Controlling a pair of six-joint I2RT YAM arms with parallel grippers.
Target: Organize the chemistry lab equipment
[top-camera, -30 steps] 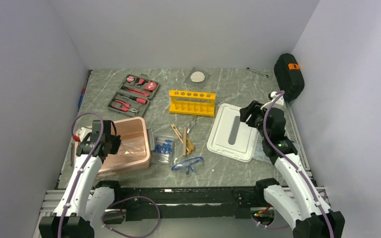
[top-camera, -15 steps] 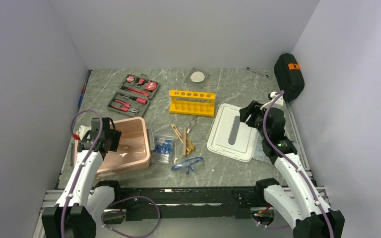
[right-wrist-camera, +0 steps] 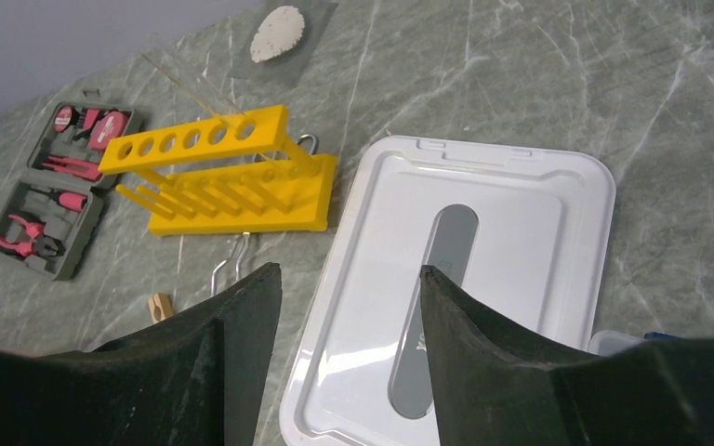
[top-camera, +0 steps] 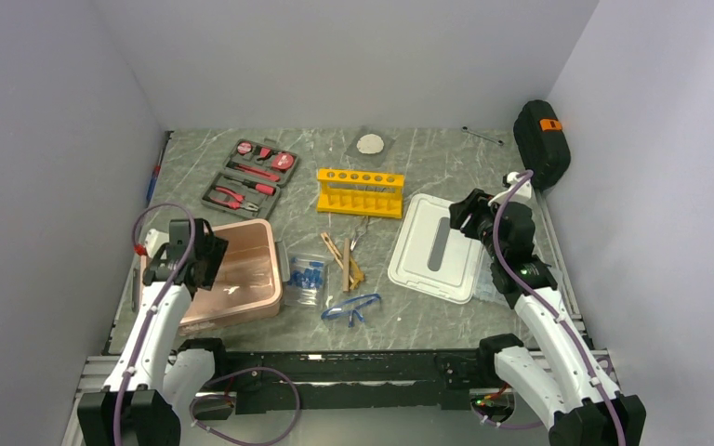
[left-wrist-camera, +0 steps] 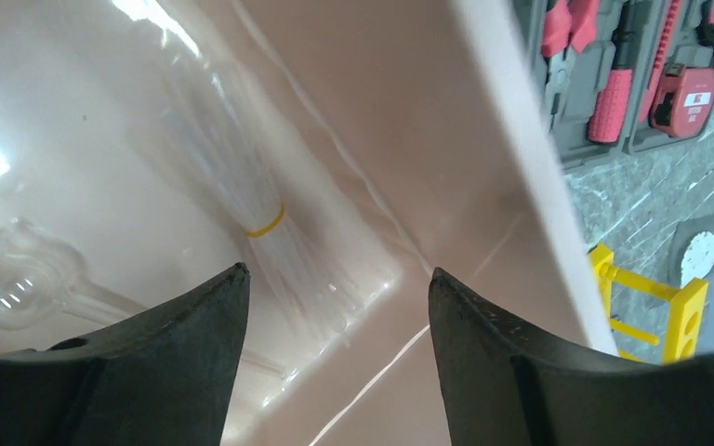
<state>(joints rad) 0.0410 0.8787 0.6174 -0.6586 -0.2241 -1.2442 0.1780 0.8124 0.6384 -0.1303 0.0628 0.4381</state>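
Note:
My left gripper [top-camera: 206, 261] hangs open over the pink bin [top-camera: 253, 251], nothing between its fingers. In the left wrist view, the left gripper [left-wrist-camera: 335, 274] looks down on a clear bundle with a yellow band [left-wrist-camera: 265, 223] and a piece of clear glassware [left-wrist-camera: 19, 279] on the bin floor. The yellow test-tube rack [top-camera: 360, 192] stands mid-table. Wooden clamps [top-camera: 344, 258], the bag of blue-capped tubes [top-camera: 307, 276] and the blue safety glasses [top-camera: 351, 308] lie in front of it. My right gripper [top-camera: 465, 212] is open and empty above the white lid [top-camera: 437, 247].
A red-and-black tool kit [top-camera: 249, 178] lies open at the back left. A black case [top-camera: 541, 142] stands at the back right wall. A small bag with a white disc [top-camera: 372, 144] lies at the back. Metal wire tongs [right-wrist-camera: 232, 260] rest beside the rack [right-wrist-camera: 223, 172].
My left gripper has gone from shut to open over the pink bin and drawn back slightly to the left. The right arm has not moved.

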